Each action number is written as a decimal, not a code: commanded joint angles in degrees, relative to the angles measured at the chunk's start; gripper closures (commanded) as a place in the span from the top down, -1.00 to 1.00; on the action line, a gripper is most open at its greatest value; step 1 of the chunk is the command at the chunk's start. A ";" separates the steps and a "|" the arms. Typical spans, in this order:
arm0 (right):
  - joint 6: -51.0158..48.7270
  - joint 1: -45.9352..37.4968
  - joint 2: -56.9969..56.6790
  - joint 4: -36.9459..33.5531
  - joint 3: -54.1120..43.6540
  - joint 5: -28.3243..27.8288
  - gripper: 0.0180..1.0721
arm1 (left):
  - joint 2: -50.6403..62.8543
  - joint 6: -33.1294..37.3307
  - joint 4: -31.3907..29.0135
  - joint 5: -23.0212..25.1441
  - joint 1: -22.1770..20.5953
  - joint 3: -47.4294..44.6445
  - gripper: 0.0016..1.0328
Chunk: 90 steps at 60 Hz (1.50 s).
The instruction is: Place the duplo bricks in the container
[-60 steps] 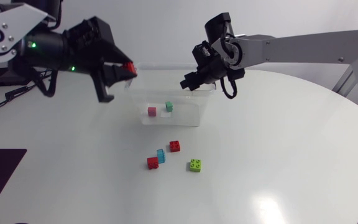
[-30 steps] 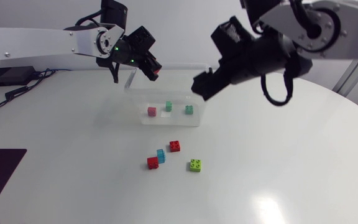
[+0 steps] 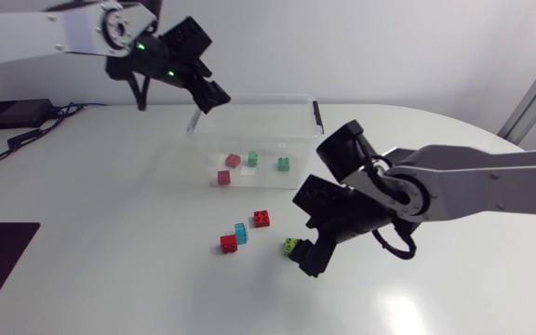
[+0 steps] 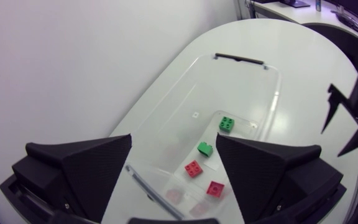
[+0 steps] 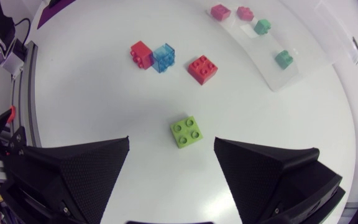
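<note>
Duplo bricks loose: four on the table [image 3: 110,233], near side of the container [image 3: 249,99]: lime brick [image 5: 186,131], red brick [image 3: 261,219], blue brick [image 3: 241,233], second red brick [image 3: 228,244].
Duplo bricks stowed: four already in the container: left green brick [image 3: 252,159], right green brick [image 3: 284,164], pinkish brick [image 3: 234,160], second pinkish brick [image 3: 223,177].
Container spot: clear tub, far middle of the table, open top.
Right gripper [image 3: 307,262]: fingers spread wide, nothing held, low over the table at the lime brick.
Key relation: in the right wrist view the lime brick sits just ahead of the gap between the fingers, roughly centred, touching neither finger.
Long axis: none I can use. The lime brick is a square four-stud block, its sides a bit skewed to the finger faces.
Neighbours: red brick, blue brick and second red brick are left of the lime one and apart from it, so I judge the fingers have room.
Nearer arm: right, plainly. The lime brick is the rightmost loose one.
Left gripper [image 4: 173,138]: spread open, empty, up over the far left end of the container, well apart from the loose bricks.
Step, my guess: right arm lining up a pick on the lime brick.
Next move needs: a short push forward and down so both fingers bracket it, maybe a small wrist twist to square up.
Risk: a skewed close could spin the brick or nudge it away.
</note>
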 commanded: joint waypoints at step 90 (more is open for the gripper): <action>1.99 -4.33 -0.34 -2.75 20.73 7.27 -0.42 | -0.60 15.50 13.26 -1.97 -14.13 -48.17 -0.38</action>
